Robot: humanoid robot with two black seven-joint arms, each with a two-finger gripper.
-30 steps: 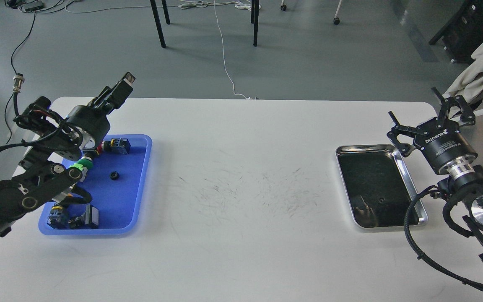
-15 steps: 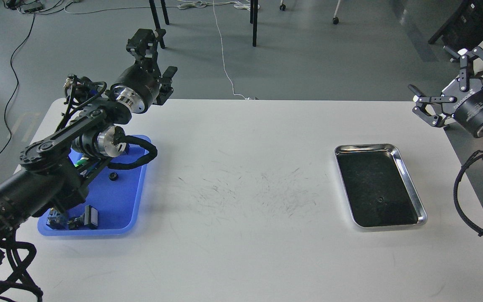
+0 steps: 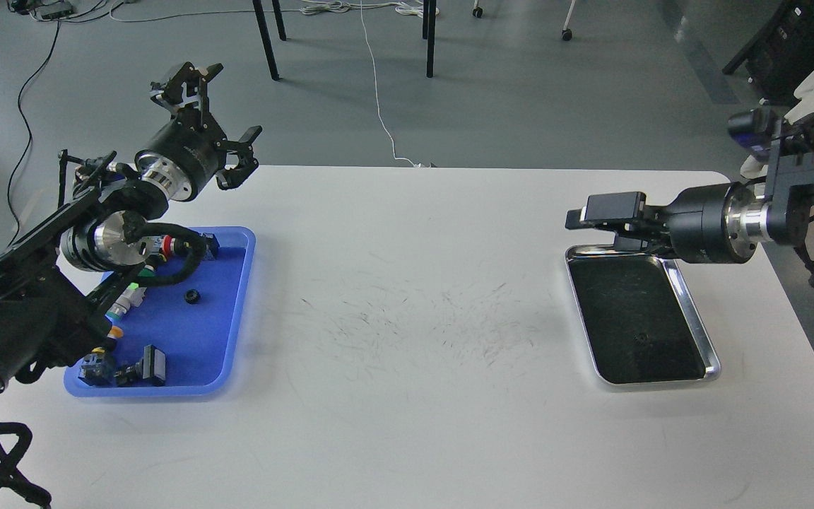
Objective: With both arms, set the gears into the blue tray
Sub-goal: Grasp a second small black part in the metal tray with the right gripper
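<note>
Up in the upper left of the frame the left gripper (image 3: 217, 106) hangs over the table's far edge, its two fingers spread wide with nothing between them; below it, at the left side, lies the blue tray (image 3: 227, 311), and on its bare floor near the middle sits one gear (image 3: 192, 296), a small black ring, clear of the push-button switches (image 3: 124, 367) scattered along the tray's left and lower parts; the left arm (image 3: 61, 283) crosses over that side of the tray and hides some of it. At the right of the frame the right gripper (image 3: 601, 219) points leftward above the far end of the steel tray (image 3: 693, 318); seen side-on and dark, whether it is open or closed I cannot tell; a tiny dark speck (image 3: 641, 338) on the tray's dark floor is perhaps another gear.
</note>
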